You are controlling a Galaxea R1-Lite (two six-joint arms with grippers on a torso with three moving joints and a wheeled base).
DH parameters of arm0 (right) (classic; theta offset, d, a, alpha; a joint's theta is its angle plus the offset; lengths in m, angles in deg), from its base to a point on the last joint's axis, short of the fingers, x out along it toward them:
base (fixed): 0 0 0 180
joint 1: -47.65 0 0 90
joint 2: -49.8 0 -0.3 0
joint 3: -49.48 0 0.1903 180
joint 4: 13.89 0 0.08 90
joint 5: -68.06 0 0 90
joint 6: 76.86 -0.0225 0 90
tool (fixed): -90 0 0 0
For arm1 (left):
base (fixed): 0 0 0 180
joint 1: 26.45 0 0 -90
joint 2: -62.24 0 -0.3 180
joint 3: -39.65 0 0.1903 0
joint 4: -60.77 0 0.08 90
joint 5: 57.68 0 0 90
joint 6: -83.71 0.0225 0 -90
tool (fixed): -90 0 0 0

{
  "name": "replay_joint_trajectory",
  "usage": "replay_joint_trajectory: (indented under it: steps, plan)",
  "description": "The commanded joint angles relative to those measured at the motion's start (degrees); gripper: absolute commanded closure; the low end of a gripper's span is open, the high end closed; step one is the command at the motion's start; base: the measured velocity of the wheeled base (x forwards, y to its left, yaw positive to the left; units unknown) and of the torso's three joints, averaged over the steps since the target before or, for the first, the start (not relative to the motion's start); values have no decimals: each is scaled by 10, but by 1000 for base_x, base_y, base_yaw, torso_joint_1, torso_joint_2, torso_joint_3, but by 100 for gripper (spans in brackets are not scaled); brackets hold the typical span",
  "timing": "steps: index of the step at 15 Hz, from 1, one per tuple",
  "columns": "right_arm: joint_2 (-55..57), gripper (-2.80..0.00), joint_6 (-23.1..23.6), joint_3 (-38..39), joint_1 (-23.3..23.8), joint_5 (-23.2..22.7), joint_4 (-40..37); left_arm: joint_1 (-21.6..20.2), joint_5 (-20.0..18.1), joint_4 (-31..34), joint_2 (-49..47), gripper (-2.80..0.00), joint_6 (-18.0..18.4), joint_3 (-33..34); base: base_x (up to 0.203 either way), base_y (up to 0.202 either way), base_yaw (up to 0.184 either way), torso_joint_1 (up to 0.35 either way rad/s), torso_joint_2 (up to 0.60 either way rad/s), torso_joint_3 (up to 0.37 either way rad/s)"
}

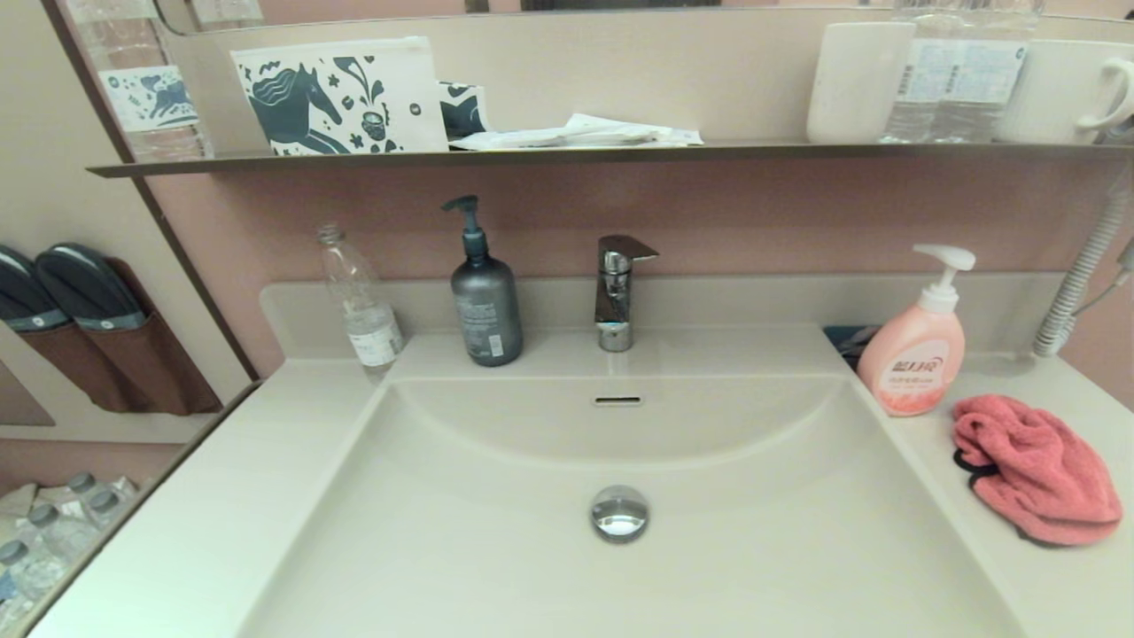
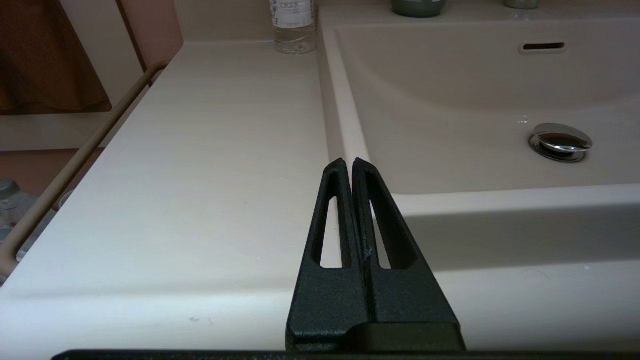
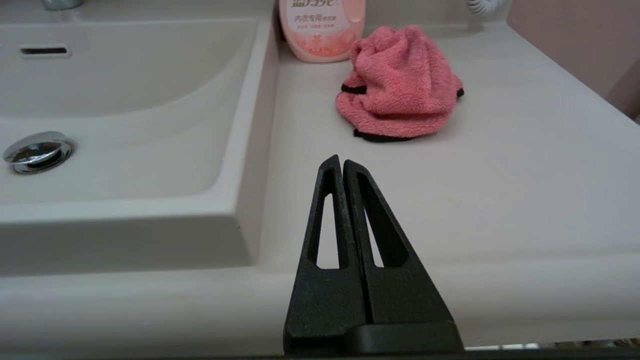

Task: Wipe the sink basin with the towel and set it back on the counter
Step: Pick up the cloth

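Nothing is done: the towel (image 3: 400,82) lies bunched on the counter (image 3: 500,175), untouched by the closed, empty right gripper (image 3: 341,161) and left gripper (image 2: 347,162), and the sink basin (image 1: 496,532) is unwiped.

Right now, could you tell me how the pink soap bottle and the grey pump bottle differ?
The pink soap bottle is squat, rounded, with a white pump; the grey pump bottle is a slimmer cylinder with a dark pump. The pink one stands right of the sink basin, the grey one behind it, left of the tap. Both stand upright.
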Motion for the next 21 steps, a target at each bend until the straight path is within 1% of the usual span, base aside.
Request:
replay_joint_trajectory:
  steps: [1, 4, 6, 7, 10, 13, 15, 17, 19, 21]
  plan:
    - [41, 0, 0, -33, 0, 1, -7, 0, 0, 0, -1, 0, 0, 0, 0, 0, 0, 0, 0, 0]
    - [97, 0, 0, -61, -1, 8, -5, 0, 0, 0, -1, 0, 0, 0, 0, 0, 0, 0, 0, 0]
    - [161, 0, -3, -87, -1, 16, -3, 0, 0, 0, -1, 0, 0, 0, 0, 0, 0, 0, 0, 0]
    - [201, 0, -14, -101, -1, 21, 3, 0, 0, 0, -1, 0, 0, 0, 0, 0, 0, 0, 0, 0]
    - [330, 0, -65, -164, 0, 42, 34, 0, 0, 0, -1, 0, 0, 0, 0, 0, 0, 0, 0, 0]
    - [419, 0, -90, -227, 4, 52, 48, 0, 0, 0, -1, 0, 0, 0, 0, 0, 0, 0, 0, 0]
    - [478, 0, -101, -241, 41, 52, 78, 0, -1, 0, -1, 0, 0, 0, 0, 0, 0, 0, 0, 0]
    - [540, 0, -99, -244, 84, 52, 112, 0, -1, 0, -1, 0, 0, 0, 0, 0, 0, 0, 0, 0]
    - [597, 0, -84, -246, 126, 49, 126, 0, 0, 0, -1, 0, 0, 0, 0, 0, 0, 0, 0, 0]
    - [656, 0, -68, -250, 154, 40, 145, 0, -1, 0, -1, 0, 0, 0, 0, 0, 0, 0, 0, 0]
